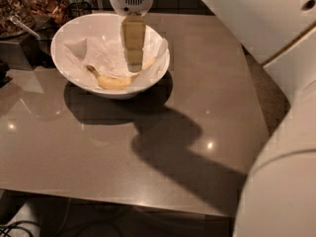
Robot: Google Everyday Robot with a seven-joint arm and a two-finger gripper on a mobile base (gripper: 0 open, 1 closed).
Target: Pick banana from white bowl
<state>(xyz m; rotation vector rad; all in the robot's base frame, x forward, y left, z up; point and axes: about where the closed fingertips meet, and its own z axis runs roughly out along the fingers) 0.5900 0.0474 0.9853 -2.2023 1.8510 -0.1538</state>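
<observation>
The white bowl stands at the table's back left, lined with crumpled white paper. The yellow banana lies along the bowl's front inner wall, its dark stem tip to the left. My gripper hangs from its white wrist above the bowl, well over the banana's right half, seen edge-on. My white arm fills the right side of the view.
Dark containers of brown food with a spoon stand behind and left of the bowl. The grey-brown glossy table extends to the front and right, crossed by the arm's shadow. Its front edge is near the bottom.
</observation>
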